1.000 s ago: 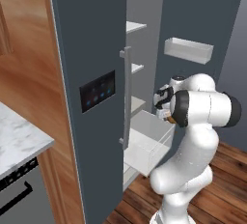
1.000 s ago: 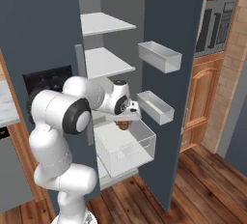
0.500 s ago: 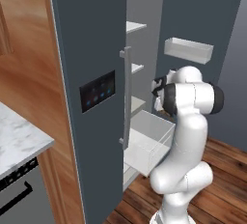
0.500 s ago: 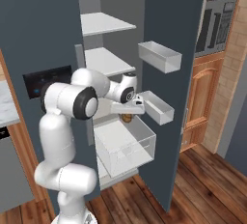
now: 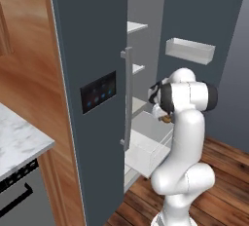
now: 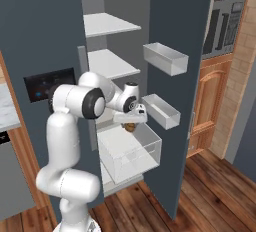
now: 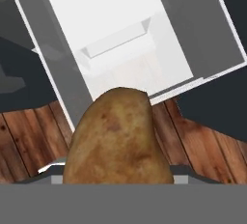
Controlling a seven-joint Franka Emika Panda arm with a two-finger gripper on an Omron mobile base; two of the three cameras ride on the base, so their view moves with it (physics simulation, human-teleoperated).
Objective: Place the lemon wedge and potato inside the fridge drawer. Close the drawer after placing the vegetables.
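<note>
My gripper (image 6: 130, 124) is shut on the potato (image 6: 130, 127), a tan-brown lump hanging just above the pulled-out fridge drawer (image 6: 150, 143). In the left base view the potato (image 5: 166, 119) peeks out beside the white forearm, over the drawer (image 5: 143, 147). The hand view looks down past the potato (image 7: 118, 141), which covers the fingertips, into the drawer's whitish inside (image 7: 106, 15). No other item lies in the part of the drawer that I see. The lemon wedge is out of view.
Two clear door bins (image 6: 165, 58) (image 6: 161, 111) hang on the open right door, close to the hand. White shelves (image 6: 107, 23) sit above the drawer. The shut left door carries a dark panel (image 5: 98, 91) and a handle (image 5: 128, 98). A marble counter (image 5: 19, 142) stands left.
The arm has drawn its elbow in and stands more upright. The hand, still holding the potato, has shifted slightly over the open drawer.
</note>
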